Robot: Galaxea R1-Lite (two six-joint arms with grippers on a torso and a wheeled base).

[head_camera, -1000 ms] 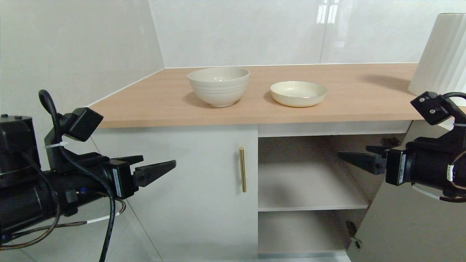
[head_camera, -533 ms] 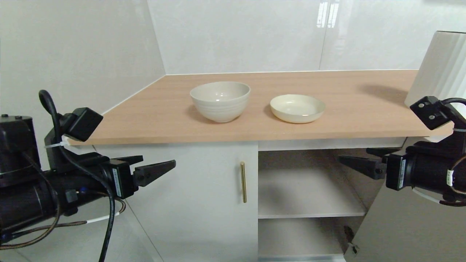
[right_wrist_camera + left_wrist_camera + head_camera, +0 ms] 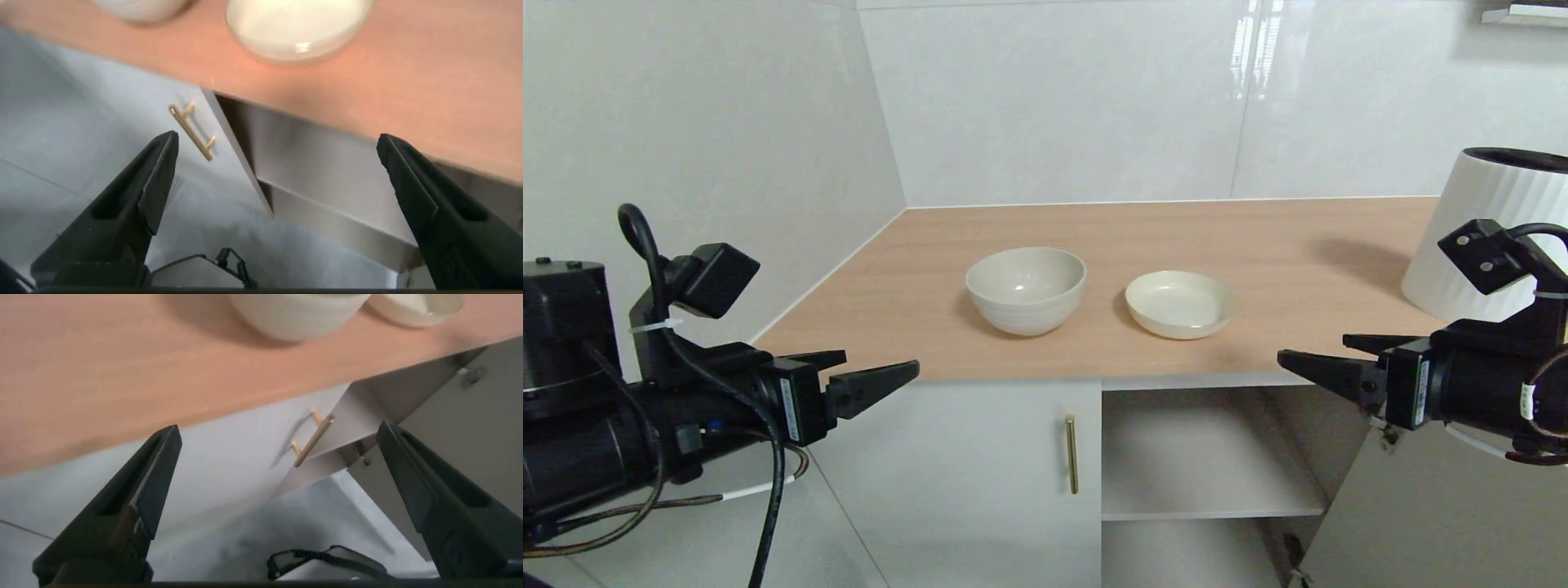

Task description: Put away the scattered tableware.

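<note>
Bowl (image 3: pixel 1026 290) and dish (image 3: pixel 1179 304) side by side on counter (image 3: pixel 1282 245) | left pincer (image 3: pixel 880 362) — wide | right pincer (image 3: pixel 1312 346) — wide

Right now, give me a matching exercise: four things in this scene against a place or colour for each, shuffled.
Things:
1. bowl
2. dish
3. handle
4. ribbed pot

Place or colour:
A. gold, upright
B. at the right end of the counter
C. on the counter above the shut door
D. on the counter above the open shelf

Pairs: 1-C, 2-D, 3-A, 4-B
</note>
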